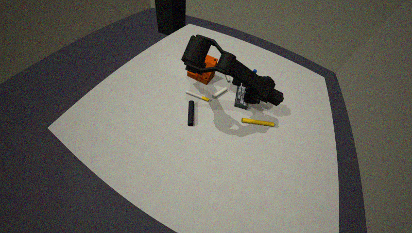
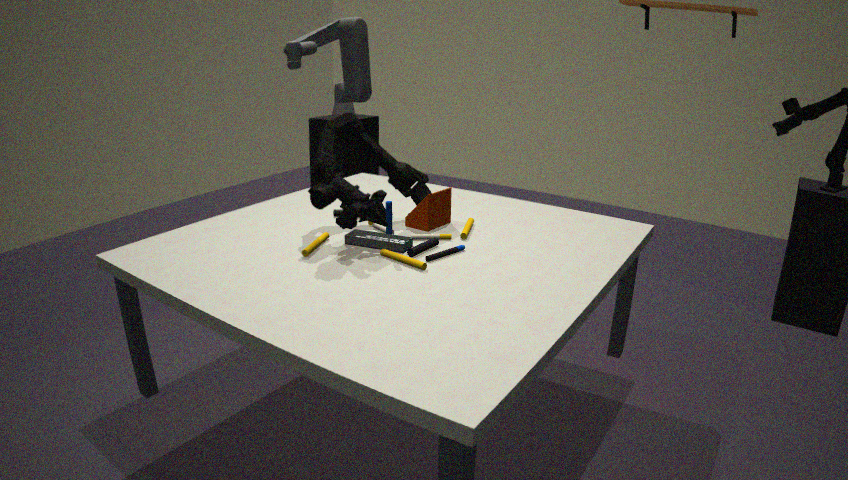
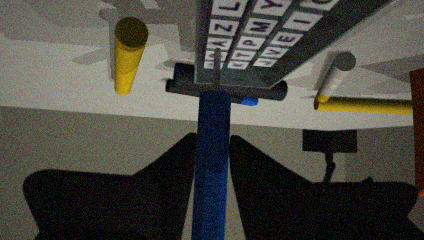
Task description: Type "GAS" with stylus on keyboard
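The stylus [image 2: 389, 216] [image 3: 211, 165] has a blue body and a thin grey tip. It stands nearly upright, and its blue top [image 1: 254, 71] shows behind the arm. My gripper [image 3: 212, 141] is shut on the stylus, with a dark finger on each side. The dark keyboard [image 1: 241, 96] [image 2: 378, 240] [image 3: 281, 64] lies under the tip, with rows of white letter keys. In the wrist view the tip overlaps the A key [image 3: 219, 42]; contact and key travel cannot be told. The arm hides part of the keyboard in the top view.
An orange wedge block [image 1: 201, 75] [image 2: 438, 211] stands beside the arm. A yellow marker [image 1: 257, 122] lies near one side of the keyboard. A black marker [image 1: 190, 113] and a white-and-yellow pen [image 1: 197, 95] lie farther off. Dark markers [image 3: 270, 91] lie beyond the keyboard's end.
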You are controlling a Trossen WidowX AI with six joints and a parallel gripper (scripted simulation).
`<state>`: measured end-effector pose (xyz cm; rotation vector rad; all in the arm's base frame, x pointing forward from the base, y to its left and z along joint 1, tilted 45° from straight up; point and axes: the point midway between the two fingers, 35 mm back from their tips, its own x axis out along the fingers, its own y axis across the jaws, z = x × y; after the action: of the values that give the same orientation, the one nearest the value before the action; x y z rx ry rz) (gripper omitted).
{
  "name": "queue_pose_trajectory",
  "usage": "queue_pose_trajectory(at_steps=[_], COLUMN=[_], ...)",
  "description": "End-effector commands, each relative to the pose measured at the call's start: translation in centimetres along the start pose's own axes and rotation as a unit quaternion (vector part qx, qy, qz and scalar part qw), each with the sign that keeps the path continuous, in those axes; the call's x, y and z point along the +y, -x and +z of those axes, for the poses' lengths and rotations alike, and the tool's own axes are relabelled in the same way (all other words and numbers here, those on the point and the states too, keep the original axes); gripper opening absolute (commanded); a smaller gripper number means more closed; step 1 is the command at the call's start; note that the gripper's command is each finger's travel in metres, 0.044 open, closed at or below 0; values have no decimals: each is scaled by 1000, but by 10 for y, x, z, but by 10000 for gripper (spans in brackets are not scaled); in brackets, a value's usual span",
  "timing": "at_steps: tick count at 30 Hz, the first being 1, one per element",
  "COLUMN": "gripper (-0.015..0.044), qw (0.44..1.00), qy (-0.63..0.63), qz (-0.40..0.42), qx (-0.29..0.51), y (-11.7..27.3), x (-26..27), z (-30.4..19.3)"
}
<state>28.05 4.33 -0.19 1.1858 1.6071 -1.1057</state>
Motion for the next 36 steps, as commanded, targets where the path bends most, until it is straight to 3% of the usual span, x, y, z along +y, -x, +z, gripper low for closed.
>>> queue_pose_trajectory(at_steps=[1, 22, 36], gripper=[81, 81, 84], qw=[1000, 1000, 1000], qy=[4, 4, 8], qz=[0, 0, 0], qx=[-2, -2, -4], y=[-1, -3, 14], x=[0, 0, 1], z=[2, 5, -26])
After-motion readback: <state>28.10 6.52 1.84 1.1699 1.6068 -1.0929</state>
